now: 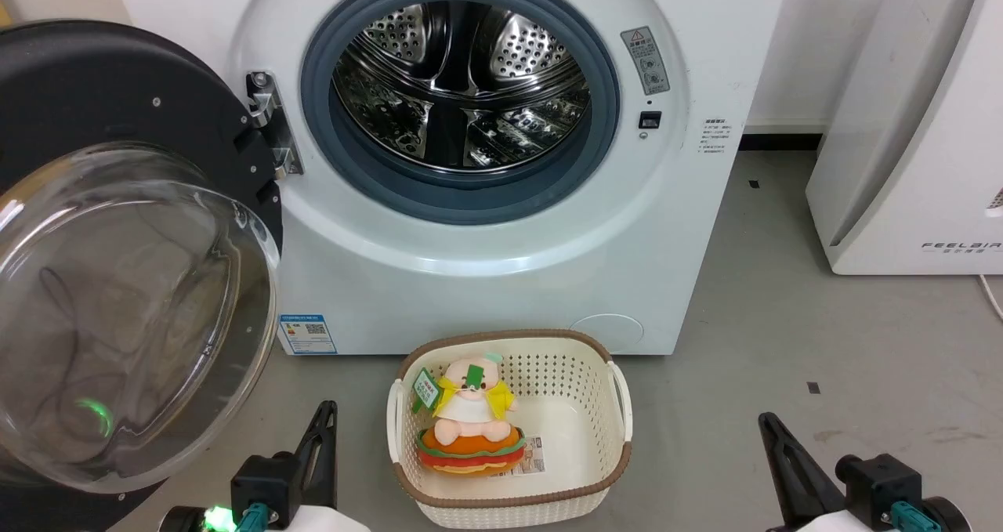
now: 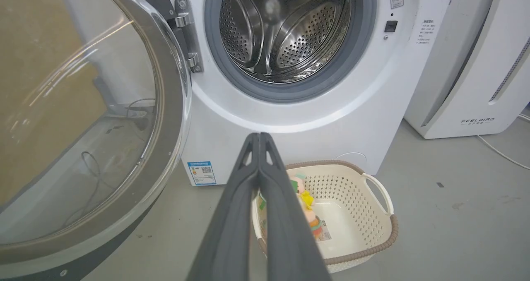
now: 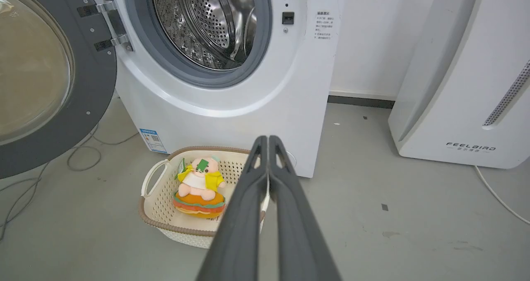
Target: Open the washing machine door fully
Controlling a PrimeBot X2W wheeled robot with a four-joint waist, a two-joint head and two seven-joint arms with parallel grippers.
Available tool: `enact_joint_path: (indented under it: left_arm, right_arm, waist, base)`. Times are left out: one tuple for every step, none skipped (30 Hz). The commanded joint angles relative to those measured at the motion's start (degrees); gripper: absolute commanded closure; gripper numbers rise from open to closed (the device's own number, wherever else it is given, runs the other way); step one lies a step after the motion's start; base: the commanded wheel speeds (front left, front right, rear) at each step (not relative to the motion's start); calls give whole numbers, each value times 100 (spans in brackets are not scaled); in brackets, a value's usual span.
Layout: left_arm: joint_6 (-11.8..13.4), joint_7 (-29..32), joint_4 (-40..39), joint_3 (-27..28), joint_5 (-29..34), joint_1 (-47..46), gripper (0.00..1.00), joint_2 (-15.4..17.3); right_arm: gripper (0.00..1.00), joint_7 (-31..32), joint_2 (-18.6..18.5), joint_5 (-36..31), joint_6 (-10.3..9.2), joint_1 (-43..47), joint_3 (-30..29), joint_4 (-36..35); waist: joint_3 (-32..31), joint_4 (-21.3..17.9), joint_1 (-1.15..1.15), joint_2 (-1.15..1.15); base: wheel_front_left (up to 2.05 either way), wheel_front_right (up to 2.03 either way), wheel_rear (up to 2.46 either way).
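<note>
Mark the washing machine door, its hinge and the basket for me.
washing machine door (image 1: 117, 93): head view, upper part of its dark inner face.
hinge (image 1: 270, 128): head view, middle of the metal bracket.
basket (image 1: 509, 334): head view, brown far rim.

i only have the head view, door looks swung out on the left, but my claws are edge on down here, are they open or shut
Observer: In the left wrist view the left claw is shut, its two long dark fingers pressed together with nothing between them.
Operator: and the right one
Observer: The right wrist view shows the right claw shut and empty too, closed at the tips.
Operator: what are those lines i see through the glass
Observer: Thin grey cables lying looped on the floor beside the big white front-loading washing machine, below the large round black-ringed washing machine door.
</note>
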Motion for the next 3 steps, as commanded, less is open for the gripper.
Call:
enact_joint_path:
  left_arm:
    - [-47,18,-41,41,72,-82,100,-30]
    - [-55,29,-51,54,82,-84,100,-37]
    - [-63,40,-60,66,92,-85,100,-44]
  right_arm:
    - [100,20,6,-48,1,-125,-9,-58]
    - [100,30,6,-51,1,-129,-10,-68]
    - [100,39,6,-55,1,-133,-11,-78]
  waist:
    - [2,0,0,0]
    - [5,0,0,0]
    - [7,1,0,0]
  base:
    - [0,0,0]
    - [0,0,0]
    - [0,0,0]
